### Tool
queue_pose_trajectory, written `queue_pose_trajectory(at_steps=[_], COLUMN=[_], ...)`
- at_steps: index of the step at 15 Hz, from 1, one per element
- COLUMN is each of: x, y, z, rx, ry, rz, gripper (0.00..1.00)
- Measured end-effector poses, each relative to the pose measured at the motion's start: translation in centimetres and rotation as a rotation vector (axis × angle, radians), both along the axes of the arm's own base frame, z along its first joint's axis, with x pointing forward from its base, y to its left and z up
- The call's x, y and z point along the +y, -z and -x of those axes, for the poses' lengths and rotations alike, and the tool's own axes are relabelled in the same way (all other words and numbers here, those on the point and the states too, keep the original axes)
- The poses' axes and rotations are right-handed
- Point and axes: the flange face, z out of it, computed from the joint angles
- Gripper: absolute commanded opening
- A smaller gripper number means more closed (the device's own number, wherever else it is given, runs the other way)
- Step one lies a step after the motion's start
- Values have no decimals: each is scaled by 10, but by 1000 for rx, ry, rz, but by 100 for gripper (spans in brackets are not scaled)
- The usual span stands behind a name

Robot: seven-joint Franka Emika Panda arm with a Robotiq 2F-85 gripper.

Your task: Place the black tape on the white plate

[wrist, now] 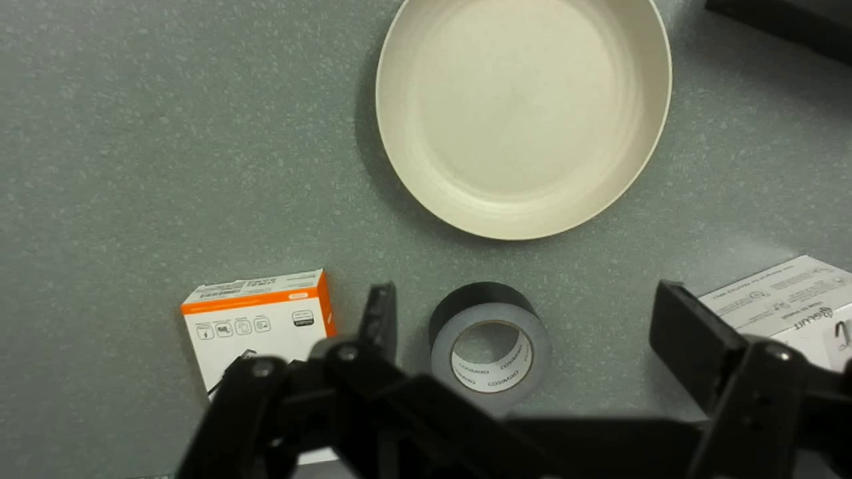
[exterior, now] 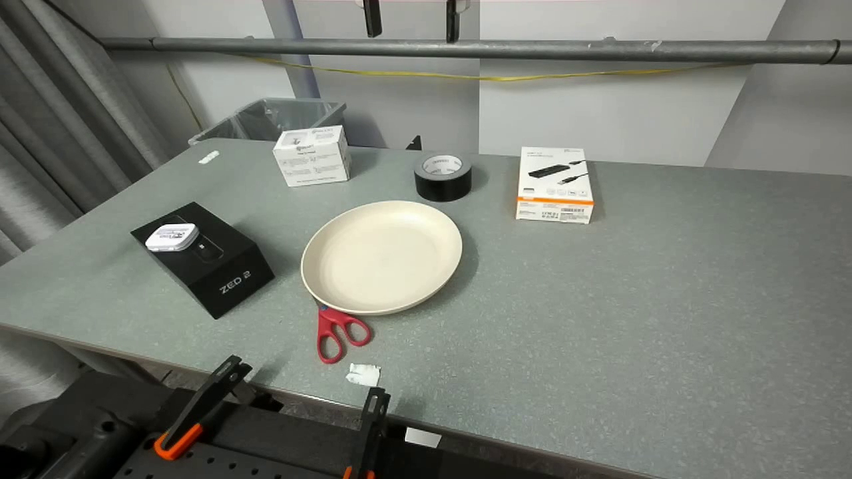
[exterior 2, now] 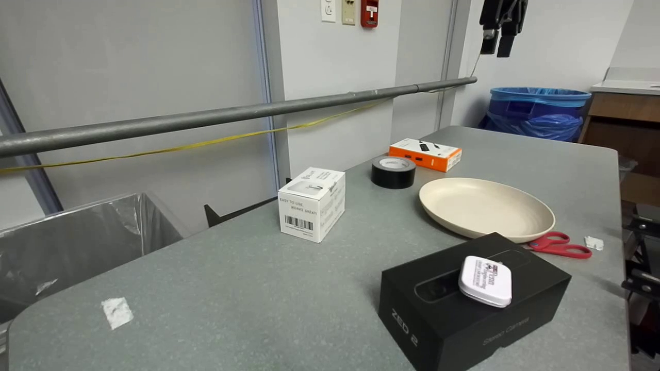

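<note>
The black tape (exterior: 442,189) is a thick roll lying flat on the grey table, with a white printed inner core. It also shows in an exterior view (exterior 2: 393,178) and in the wrist view (wrist: 480,295). The white plate (exterior: 383,256) is a wide round cream dish beside the tape, with bare table between them. It shows bare in an exterior view (exterior 2: 484,206) and the wrist view (wrist: 519,120). My gripper (exterior: 413,30) is open and empty, high above the table. In the wrist view, the tape appears between my fingers (wrist: 529,316), nearer the left one. The gripper's linkage hides part of the tape's lower edge.
A white-orange box (exterior: 554,183) and a white box (exterior: 311,156) stand either side of the tape. A black ZED box (exterior: 219,266) bears a white tin (exterior: 172,237). Red scissors (exterior: 331,332) lie partly under the plate. A grey pipe (exterior: 532,48) runs behind the table.
</note>
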Motion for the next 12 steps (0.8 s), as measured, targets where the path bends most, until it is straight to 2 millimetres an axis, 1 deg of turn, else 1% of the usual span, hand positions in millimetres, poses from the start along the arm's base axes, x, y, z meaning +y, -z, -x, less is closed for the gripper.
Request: queue_pose_trajectory(at_steps=[3,5,7,10,12], x=[1,7,15,31,41], y=[5,20,47,97,124], z=[-11,-24,-38,-62,-78], rx=[-76,-117,-124,-124,-115], ry=[9,8,4,-3,-16], rz=[21,34,41,46,47], gripper=[100,100,100,100,100])
